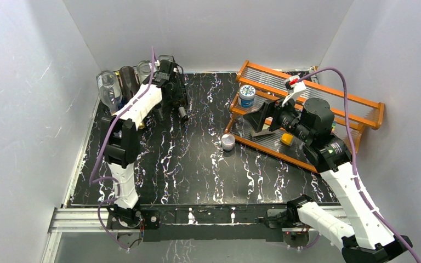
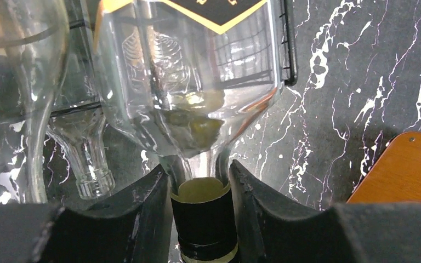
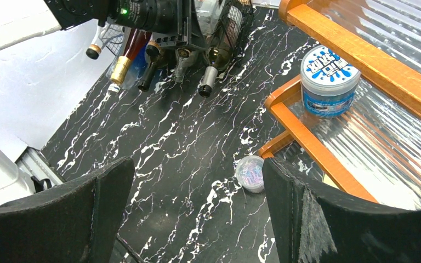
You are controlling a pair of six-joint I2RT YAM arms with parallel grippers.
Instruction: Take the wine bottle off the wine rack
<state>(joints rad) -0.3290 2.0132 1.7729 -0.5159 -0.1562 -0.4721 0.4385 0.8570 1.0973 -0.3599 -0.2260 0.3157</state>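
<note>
1. Two arms reach over the marbled table (image 1: 197, 164), and the black wine rack (image 2: 286, 44) sits at about eleven o'clock in the top view.
2. Left gripper (image 2: 197, 175) is pinched onto the dark-capped neck of a clear wine bottle (image 2: 186, 82), which lies in the rack beside other bottles.
3. Right gripper (image 3: 194, 170) hangs spread wide and holds nothing, by the orange shelf (image 1: 362, 104) at two o'clock.

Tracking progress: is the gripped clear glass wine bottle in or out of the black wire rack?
In; the bottle lies between rack wires.
</note>
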